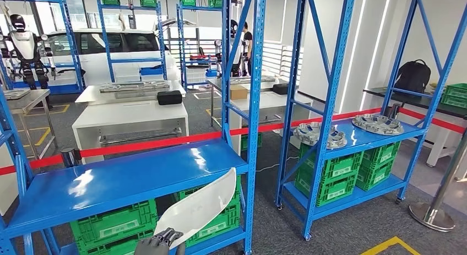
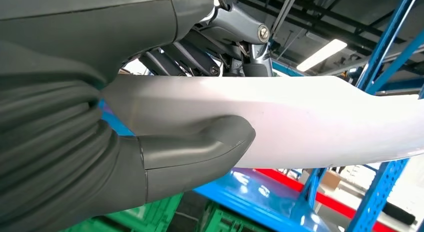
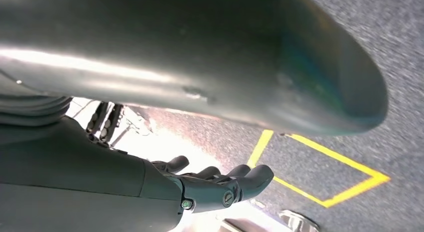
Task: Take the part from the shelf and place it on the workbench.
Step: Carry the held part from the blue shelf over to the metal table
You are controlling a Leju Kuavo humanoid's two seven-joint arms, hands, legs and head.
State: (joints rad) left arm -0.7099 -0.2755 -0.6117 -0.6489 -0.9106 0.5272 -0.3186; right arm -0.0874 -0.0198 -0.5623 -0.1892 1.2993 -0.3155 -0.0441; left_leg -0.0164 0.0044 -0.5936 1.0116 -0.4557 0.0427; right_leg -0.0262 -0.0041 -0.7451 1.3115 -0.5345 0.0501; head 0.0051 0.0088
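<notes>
Left hand (image 1: 160, 241) grasps white panel (image 1: 198, 207) at lower end, near edge of blue shelf (image 1: 121, 180). Panel: thin, curved, glossy; likely light, stiff, slippery, so hold near middle. Right hand (image 3: 220, 184) hangs over floor, released, fingers loosely extended.

— What stands nearest?
— A blue shelf (image 1: 126, 178), green crates (image 1: 113, 224) beneath its glossy top.
— And to the right?
— Another blue rack (image 1: 352, 142) bearing two round grey parts (image 1: 320, 135), green crates (image 1: 344, 169) below, on grey carpet (image 1: 341, 233).
</notes>
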